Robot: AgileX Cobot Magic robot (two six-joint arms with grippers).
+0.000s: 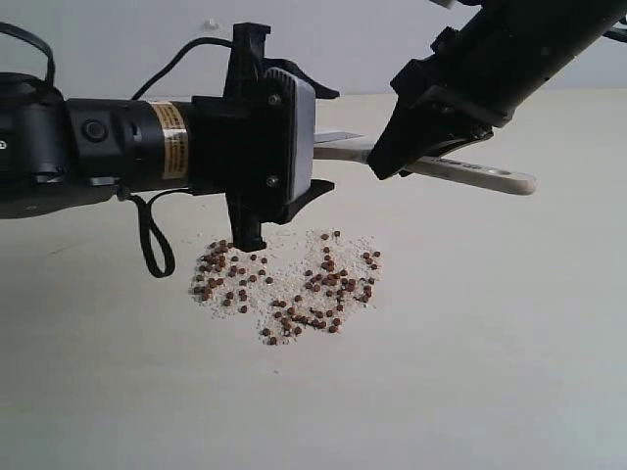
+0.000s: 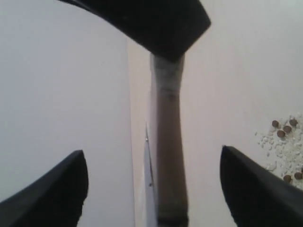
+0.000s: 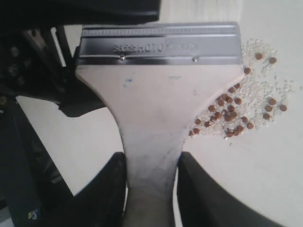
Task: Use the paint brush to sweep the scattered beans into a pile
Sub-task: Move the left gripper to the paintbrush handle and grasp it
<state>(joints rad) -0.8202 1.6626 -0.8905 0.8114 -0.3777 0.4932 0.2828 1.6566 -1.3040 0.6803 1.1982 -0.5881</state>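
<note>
Closest to the camera is my left hand (image 1: 253,137), big and black, hanging over the bench (image 1: 490,392). Its two fingers (image 2: 52,194) are wide apart and hold nothing. The beans (image 1: 294,284) lie under it in a loose patch. They are tiny red-brown balls mixed with white grains (image 1: 350,241).

My right hand (image 3: 151,163) is clamped on the paint brush (image 3: 158,94). It grips the thin neck of the wooden handle (image 1: 480,174), one finger on each side.

I think that is the best place to hold it. The wood there is hard and narrow, so it should not slip or bend. The metal band (image 3: 158,45) looks smooth and too wide to grab. The bristles (image 3: 203,9) look soft and will bend when pushed. The whole brush looks light. The beans are round, so I think they will roll away if I push fast.

From the outside camera, the brush is held in the air, well above the bench, and its long side runs across from left to right. The handle end points right. The bristle end points left and is hidden behind my left hand. The wide flat face looks up at my right wrist camera. The bristles do not touch the bench.
</note>
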